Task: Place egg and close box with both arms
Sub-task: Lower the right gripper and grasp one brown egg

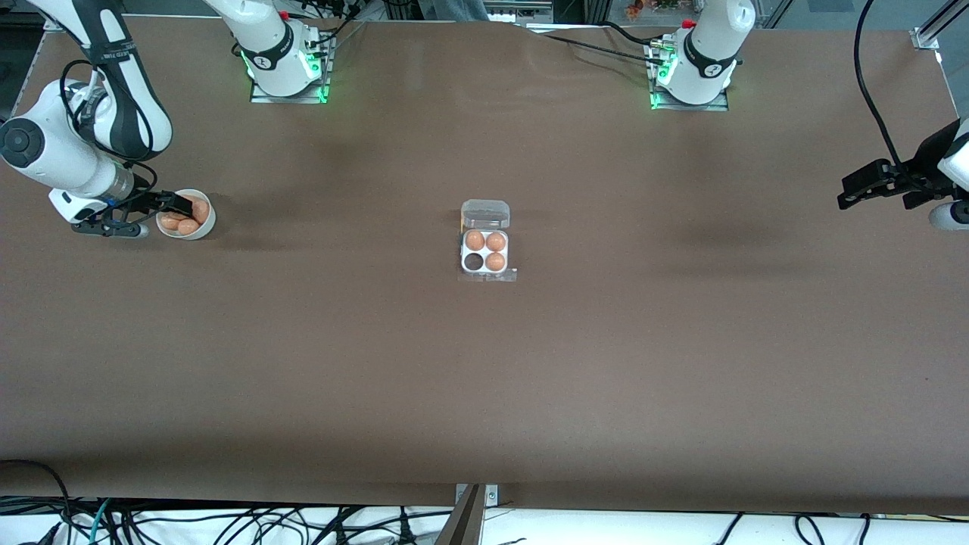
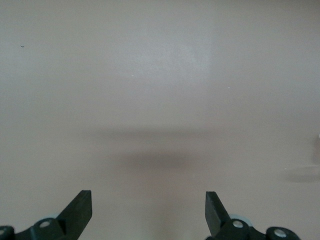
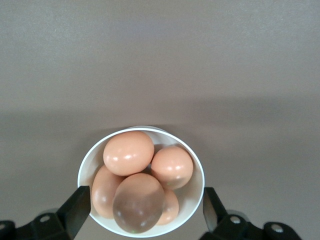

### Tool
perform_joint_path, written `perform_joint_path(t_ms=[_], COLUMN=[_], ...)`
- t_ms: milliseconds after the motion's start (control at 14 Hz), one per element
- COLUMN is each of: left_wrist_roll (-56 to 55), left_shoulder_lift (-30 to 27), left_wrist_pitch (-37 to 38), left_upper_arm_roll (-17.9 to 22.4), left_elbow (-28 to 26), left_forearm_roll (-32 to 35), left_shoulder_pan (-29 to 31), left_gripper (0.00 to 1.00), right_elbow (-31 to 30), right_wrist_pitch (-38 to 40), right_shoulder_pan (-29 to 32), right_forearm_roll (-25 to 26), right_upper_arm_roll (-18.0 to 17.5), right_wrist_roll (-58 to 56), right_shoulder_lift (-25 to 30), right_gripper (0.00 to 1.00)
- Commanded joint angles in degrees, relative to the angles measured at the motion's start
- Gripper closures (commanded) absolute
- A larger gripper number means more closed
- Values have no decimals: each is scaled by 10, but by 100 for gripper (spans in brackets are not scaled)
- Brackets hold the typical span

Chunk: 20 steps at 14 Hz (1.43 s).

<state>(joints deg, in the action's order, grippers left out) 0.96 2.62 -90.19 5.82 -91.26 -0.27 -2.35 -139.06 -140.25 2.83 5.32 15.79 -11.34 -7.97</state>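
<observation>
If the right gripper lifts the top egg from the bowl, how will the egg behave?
The top egg looks smooth and rounded, so it may slip between the right gripper fingers. It is probably fragile. It rests on other eggs in the bowl, so they may shift.

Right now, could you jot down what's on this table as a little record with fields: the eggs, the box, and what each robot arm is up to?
box: open egg carton mid-table, clear lid folded back
carton cells: three hold eggs, one empty
bowl: round white bowl at the right arm's end of the table, with several orange-brown eggs
right gripper: open, over the bowl, holding nothing yet
left gripper: open, waiting over bare table at the left arm's end
task state: no egg picked, lid not closed
</observation>
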Motion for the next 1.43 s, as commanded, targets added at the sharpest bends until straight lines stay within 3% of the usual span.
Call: perform_joint_path(t_ms=[0,502,1362], left_wrist_roll=[6,6,6], left_shoulder_lift=[5,5,5], left_wrist_pitch=[3,2,3], left_upper_arm_roll=[-5,-5,-5], left_elbow=[15,23,24], left_forearm_roll=[13,13,13], left_shoulder_pan=[4,5,5], left_gripper=[0,0,0], right_elbow=[-12,-11,-10], right_wrist_pitch=[-10,-6,5], right_shoulder_pan=[2,2,1], right_forearm_roll=[5,4,-4], right_upper_arm_roll=[-1,-1,-4], right_wrist_roll=[-7,-5,2], right_shoulder_lift=[1,-3,-8], right_gripper=[4,28,54])
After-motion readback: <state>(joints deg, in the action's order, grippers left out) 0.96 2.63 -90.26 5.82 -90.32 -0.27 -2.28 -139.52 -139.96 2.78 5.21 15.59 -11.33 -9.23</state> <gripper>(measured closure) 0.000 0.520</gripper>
